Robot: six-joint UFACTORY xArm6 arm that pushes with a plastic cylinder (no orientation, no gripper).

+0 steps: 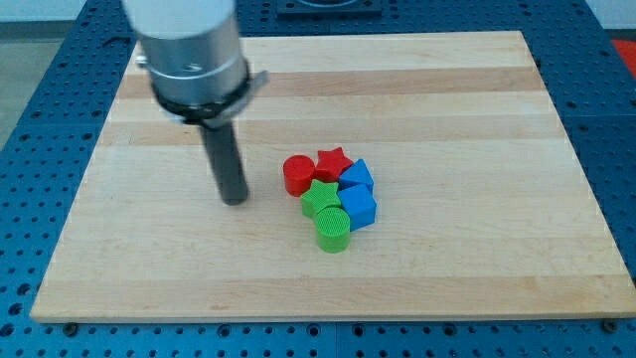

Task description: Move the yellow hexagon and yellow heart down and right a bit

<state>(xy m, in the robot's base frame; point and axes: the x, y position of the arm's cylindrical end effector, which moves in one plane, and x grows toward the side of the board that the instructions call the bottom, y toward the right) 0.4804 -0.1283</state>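
nearest, right of the tool and apart from it, a green cylinder (333, 231), green star (320, 197) and blue blocks (358, 207) huddle, with a red cylinder (296, 176) and red star (333, 161) behind. the tool, a bare rod that holds nothing, sets my tip (235, 202) on the tabletop (477, 99), touching no block. no yellow hexagon or yellow heart shows; i'd judge them light, rigid sliders, best pushed from their upper-left side.

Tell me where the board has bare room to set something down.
The wooden board is bare right of the blue blocks, along the view's top edge, and below the green cylinder. Crowded: the central cluster with the red cylinder and red star. My tip stands just left of it.
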